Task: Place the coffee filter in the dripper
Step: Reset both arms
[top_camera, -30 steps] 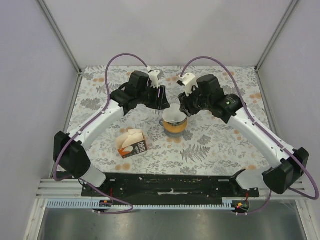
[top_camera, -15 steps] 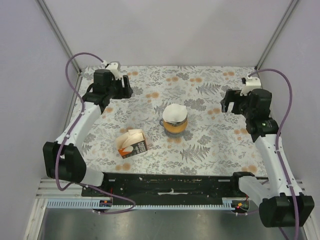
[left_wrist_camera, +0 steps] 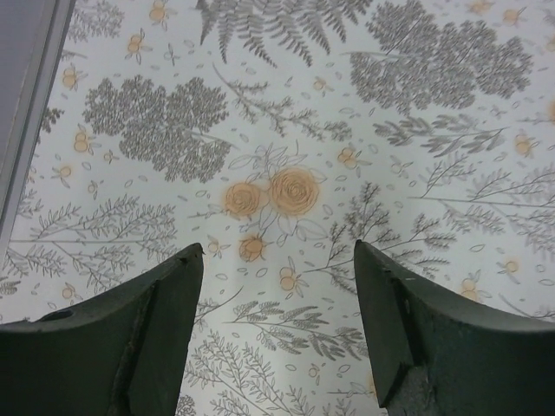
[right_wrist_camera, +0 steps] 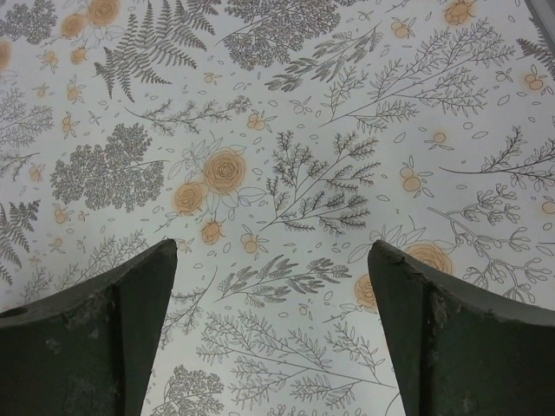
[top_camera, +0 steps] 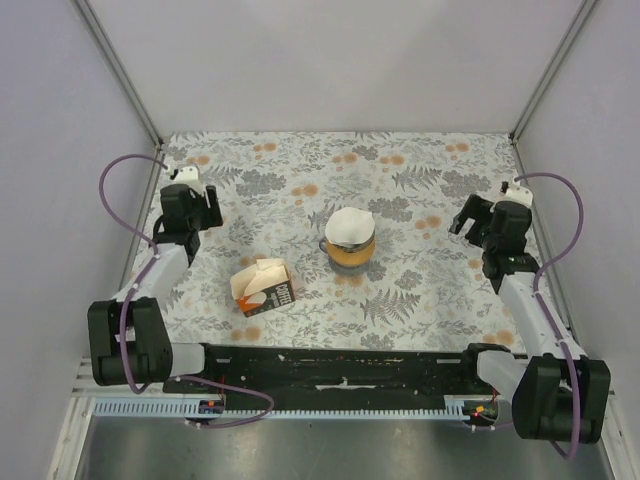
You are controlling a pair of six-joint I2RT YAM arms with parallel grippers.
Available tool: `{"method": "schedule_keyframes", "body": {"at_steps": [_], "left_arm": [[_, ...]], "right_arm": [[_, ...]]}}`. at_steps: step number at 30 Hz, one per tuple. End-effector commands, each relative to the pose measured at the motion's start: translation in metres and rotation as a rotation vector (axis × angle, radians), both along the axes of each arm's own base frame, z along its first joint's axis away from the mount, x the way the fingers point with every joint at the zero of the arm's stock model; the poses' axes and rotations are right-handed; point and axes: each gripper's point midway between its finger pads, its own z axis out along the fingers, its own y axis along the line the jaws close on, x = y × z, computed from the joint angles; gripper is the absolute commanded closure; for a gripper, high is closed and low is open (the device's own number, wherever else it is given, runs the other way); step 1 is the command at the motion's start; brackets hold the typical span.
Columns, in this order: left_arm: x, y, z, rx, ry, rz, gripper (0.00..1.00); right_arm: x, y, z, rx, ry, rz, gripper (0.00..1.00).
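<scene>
Well, left gripper (left_wrist_camera: 277, 260) and right gripper (right_wrist_camera: 273, 256) gape empty; carton (top_camera: 266, 287) reads COFFEE.

The coffee filter (top_camera: 350, 224) is seen as thin white paper, matt and softly creased. The dripper (top_camera: 336, 246) under it is made out as a solid orange-amber body; its finish cannot be told. The carton (top_camera: 266, 287) is shown as printed card with a slight sheen. The table (top_camera: 430, 295) is covered by a smooth, matt sheet printed with flowers. The left gripper (left_wrist_camera: 277, 253) and right gripper (right_wrist_camera: 273, 248) are formed of dark matt plastic, faintly rough and scuffed at the edges. The frame posts (top_camera: 118, 72) are seen as dull grey metal.
</scene>
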Motion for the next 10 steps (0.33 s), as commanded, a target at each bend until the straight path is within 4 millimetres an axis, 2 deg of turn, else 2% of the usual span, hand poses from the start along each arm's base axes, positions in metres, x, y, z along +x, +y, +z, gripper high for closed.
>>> {"method": "schedule_keyframes", "body": {"at_steps": [1,7,10], "left_arm": [[0.003,0.025,0.013,0.086,-0.157,0.068,0.23],[-0.005,0.033,-0.032,0.062,-0.069,0.096,0.24],[-0.007,0.031,-0.047,0.011,-0.067,0.112,0.24]], "right_arm": [[0.013,-0.011,0.008,-0.001,-0.095,-0.071,0.02],[0.011,-0.012,-0.007,-0.001,-0.114,-0.082,0.02],[0.008,-0.015,-0.010,-0.013,-0.152,-0.097,0.02]]}}
